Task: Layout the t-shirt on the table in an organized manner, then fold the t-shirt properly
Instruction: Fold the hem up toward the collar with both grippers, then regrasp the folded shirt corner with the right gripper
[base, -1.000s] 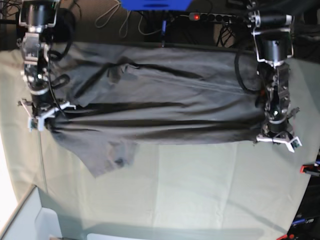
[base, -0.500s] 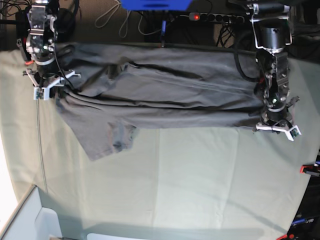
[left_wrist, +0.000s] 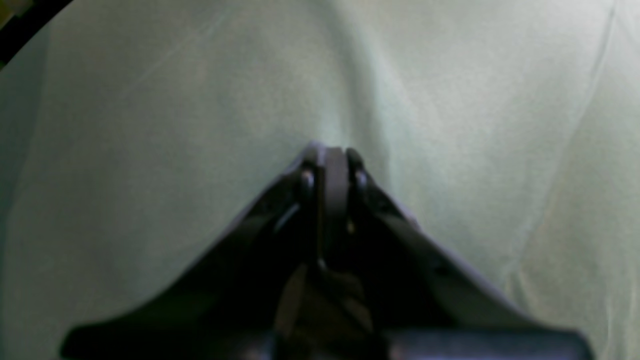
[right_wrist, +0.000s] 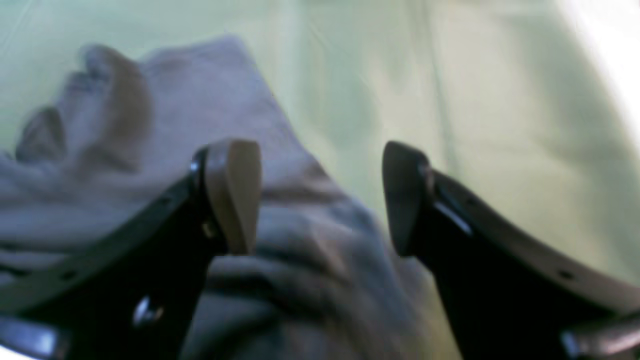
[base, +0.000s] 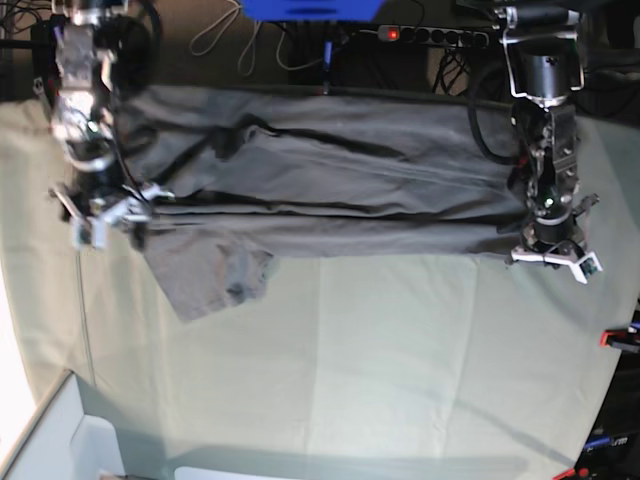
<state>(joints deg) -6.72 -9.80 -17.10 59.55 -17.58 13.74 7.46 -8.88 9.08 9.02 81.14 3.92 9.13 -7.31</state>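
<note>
The t-shirt (base: 330, 185) lies beneath the spread right claw (right_wrist: 320, 200); the left claw (base: 553, 258), pressed together, sits at its far edge.

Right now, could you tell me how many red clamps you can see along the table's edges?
2: one clamp at the table's right edge in the base view, another near its bottom-right corner. Others may lie outside the frame or under the t-shirt.

The table (base: 400, 370) is viewed from overhead by the base camera, both arms included. Each wrist camera is aimed along its own claw, very close to the cloth; views blurred. The t-shirt (right_wrist: 150, 210) is shared by right wrist and base views.
</note>
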